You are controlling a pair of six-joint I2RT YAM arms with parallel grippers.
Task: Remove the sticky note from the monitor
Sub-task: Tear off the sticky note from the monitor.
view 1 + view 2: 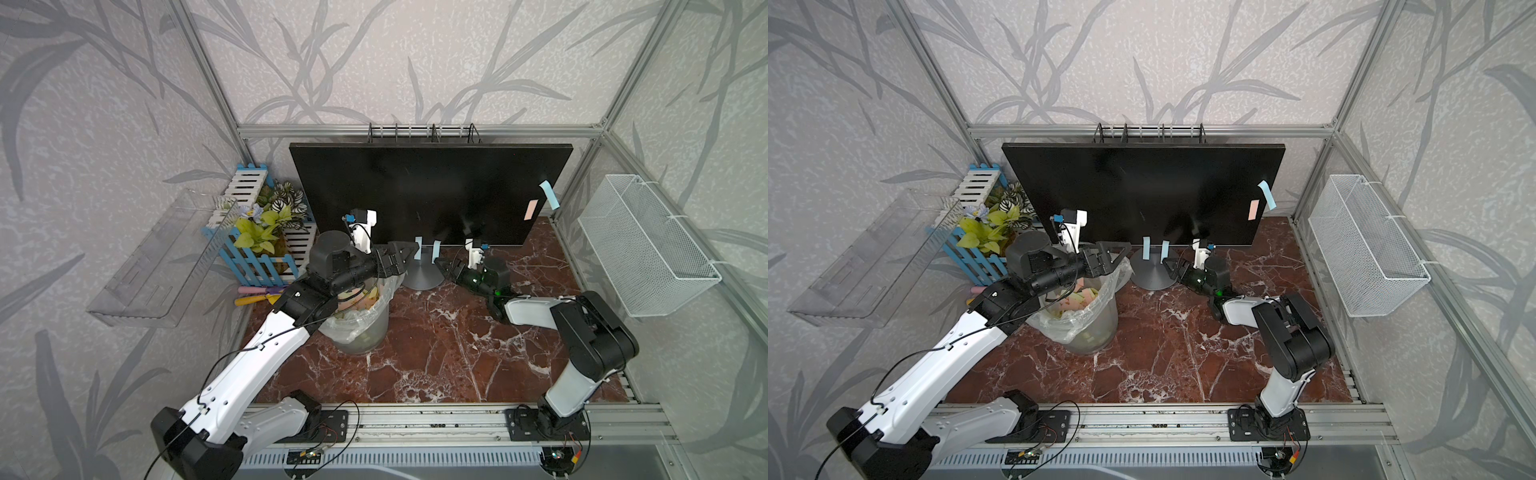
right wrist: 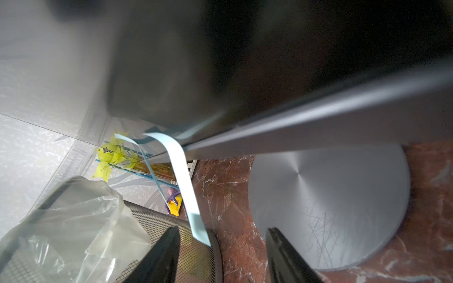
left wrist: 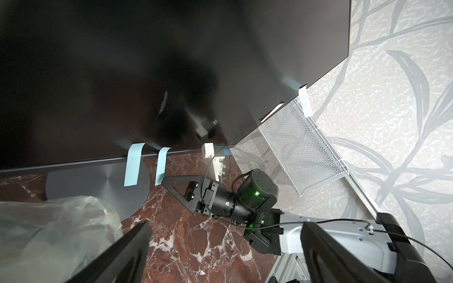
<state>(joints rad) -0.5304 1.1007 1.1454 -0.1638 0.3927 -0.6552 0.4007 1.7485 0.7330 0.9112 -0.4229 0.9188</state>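
Monitor [image 1: 415, 195] stands upright at back of table on its grey disc foot [image 1: 422, 274], w/ several sticky notes on it. Two blue strips hang off the btm edge over the foot, so their loose ends dangle free & can be pinched from below w/o touching the screen. R gripper [image 2: 220, 245] sits low, just under that edge. Its jaws are apart at a medium gap, nothing clamped yet. The blue note [image 2: 183, 186] nearer to it hangs w/ its loose end just beside one finger [image 2: 166, 252]. Prob. the lining-up step before a pinch & pull. Second blue strip [image 1: 419, 248] hangs just beside. L gripper [image 1: 409, 255] hovers wide open & empty above the lined bin [image 1: 365, 336], prob. to stay clear of R arm. Pink note [image 1: 531, 210] & edge note [image 1: 550, 195] sit near the screen's side edge, untouched.
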